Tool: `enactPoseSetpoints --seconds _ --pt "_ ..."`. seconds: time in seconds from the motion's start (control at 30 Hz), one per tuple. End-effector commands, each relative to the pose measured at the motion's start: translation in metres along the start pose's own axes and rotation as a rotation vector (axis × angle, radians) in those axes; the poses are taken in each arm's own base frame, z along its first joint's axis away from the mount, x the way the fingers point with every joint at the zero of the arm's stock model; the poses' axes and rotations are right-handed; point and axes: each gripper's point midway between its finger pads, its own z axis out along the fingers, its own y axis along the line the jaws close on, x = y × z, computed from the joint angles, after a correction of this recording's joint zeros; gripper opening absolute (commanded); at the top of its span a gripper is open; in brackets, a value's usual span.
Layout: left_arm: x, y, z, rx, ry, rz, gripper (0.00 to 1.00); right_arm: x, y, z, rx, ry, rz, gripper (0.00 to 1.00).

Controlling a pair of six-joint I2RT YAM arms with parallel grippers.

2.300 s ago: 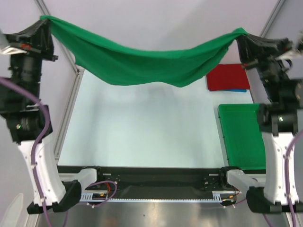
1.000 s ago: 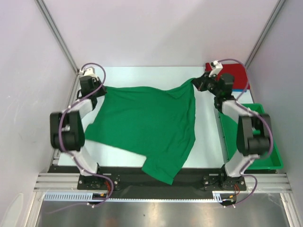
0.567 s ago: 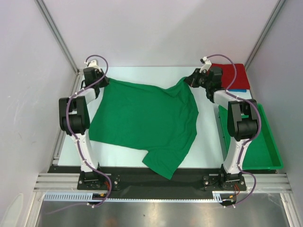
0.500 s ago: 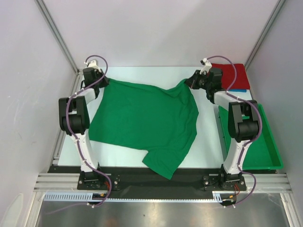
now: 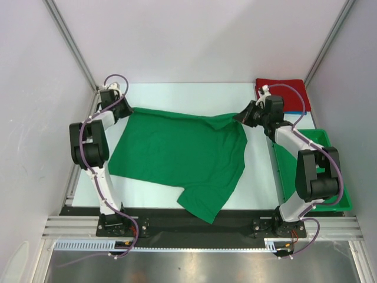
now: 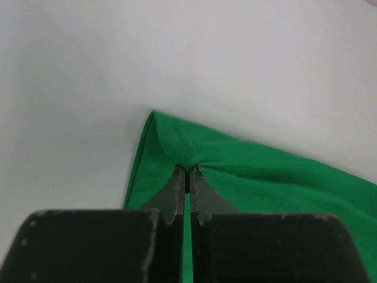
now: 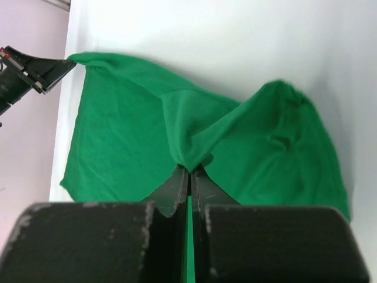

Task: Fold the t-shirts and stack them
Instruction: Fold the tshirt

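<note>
A bright green t-shirt [image 5: 177, 153] lies spread over the middle of the table, one sleeve trailing to the near edge. My left gripper [image 5: 122, 111] is shut on its far left corner [image 6: 168, 138], low at the table. My right gripper [image 5: 241, 117] is shut on the far right corner [image 7: 191, 144], where the cloth bunches into a peak. A red t-shirt [image 5: 283, 89] lies folded at the far right corner on top of a blue t-shirt [image 5: 293, 110], of which only an edge shows.
A rigid green bin [image 5: 333, 194] stands along the right edge of the table, partly behind my right arm. Aluminium frame posts [image 5: 73, 47] rise at both far corners. Bare white table [image 5: 188, 94] lies beyond the shirt.
Both grippers have drawn back toward me a little, still holding the shirt's far corners. The far edge now lies straighter and lower, and the right gripper is still right by the red shirt.
</note>
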Motion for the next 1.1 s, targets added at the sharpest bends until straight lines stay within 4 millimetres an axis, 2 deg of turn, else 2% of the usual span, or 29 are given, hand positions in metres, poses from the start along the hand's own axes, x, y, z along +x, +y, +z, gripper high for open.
enactPoseSetpoints --seconds 0.0,0.1,0.17,0.3,0.33,0.43,0.7,0.9,1.07 --pt "-0.015 0.006 -0.032 -0.069 -0.006 -0.009 0.0 0.015 0.015 -0.017 -0.003 0.029 0.05 0.0" --pt "-0.006 0.009 -0.036 -0.085 0.039 -0.023 0.0 0.024 0.025 -0.025 -0.013 0.042 0.054 0.0" --pt "0.0 0.013 -0.037 -0.102 0.06 -0.032 0.0 0.029 0.023 -0.031 0.001 0.056 0.062 0.0" --pt "0.01 0.017 -0.045 -0.133 0.086 -0.051 0.0 0.027 0.032 -0.046 -0.01 0.031 0.065 0.0" --pt "0.009 0.018 -0.048 -0.142 0.084 -0.049 0.0 0.035 0.029 -0.048 0.006 0.054 0.076 0.0" --pt "0.009 0.02 -0.053 -0.164 0.1 -0.047 0.0 0.038 0.029 -0.053 0.013 0.065 0.068 0.0" --pt "0.03 0.031 -0.062 -0.227 0.183 -0.048 0.0 0.065 0.018 -0.053 0.012 0.119 0.098 0.0" --pt "0.036 0.037 -0.068 -0.271 0.216 -0.043 0.0 0.07 0.02 -0.058 0.016 0.123 0.088 0.0" --pt "0.026 0.038 -0.076 -0.3 0.206 -0.036 0.0 0.073 0.018 -0.062 0.034 0.125 0.077 0.0"
